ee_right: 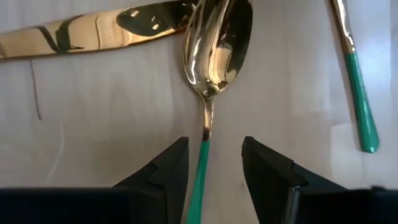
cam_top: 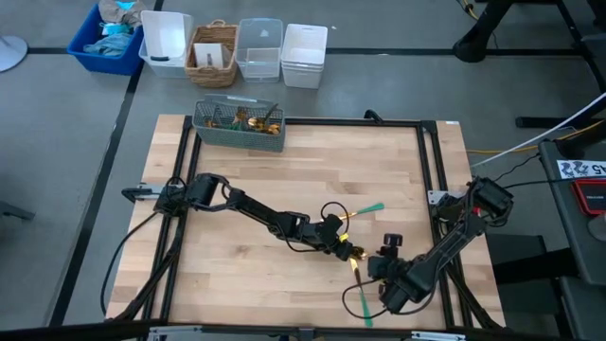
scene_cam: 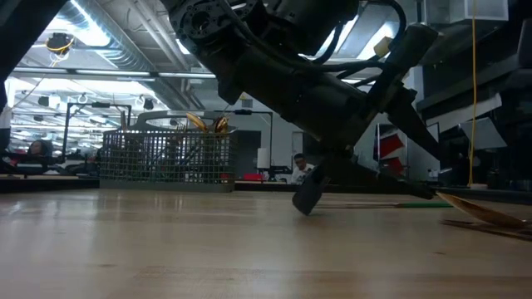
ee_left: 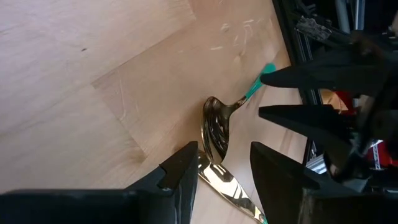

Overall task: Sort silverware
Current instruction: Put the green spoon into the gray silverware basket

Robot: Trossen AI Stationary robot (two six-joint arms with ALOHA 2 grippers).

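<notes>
High view. Wooden table (cam_top: 237,170) inside a black frame. Mesh caddy (cam_top: 239,125) at the far left edge of the table, holding several gold-headed pieces; their number is too small to count. Beyond the table on the floor, five containers in a row: blue bin (cam_top: 106,40) with cloth-like contents, white bin (cam_top: 167,44), wicker basket (cam_top: 214,55) with a white card inside, clear bin (cam_top: 259,49), white stack (cam_top: 304,55). Left gripper (cam_top: 343,244) and right gripper (cam_top: 377,269) meet near the table's front right. Loose silverware there: one green handle (cam_top: 369,208) pointing away from the grippers, another (cam_top: 365,305) near the front edge, gold glints between the grippers.

Low view. Caddy (scene_cam: 166,156) stands at the far left, gold heads poking above its rim. An arm fills the upper middle; one dark finger (scene_cam: 309,193) touches down on the tabletop. Flat gold blade (scene_cam: 482,212) lies at the right.

Left wrist view. Left gripper (ee_left: 222,169) jaws apart, straddling a gold knife (ee_left: 225,184); spoon (ee_left: 216,127) bowl just beyond, its teal handle running to the right arm's fingers.

Right wrist view. Right gripper (ee_right: 214,163) jaws apart, either side of the spoon (ee_right: 214,46) handle, not clamped. Knife (ee_right: 87,31) blade beside the bowl. A third piece (ee_right: 356,74), teal-handled, lies apart. Three loose pieces counted.
</notes>
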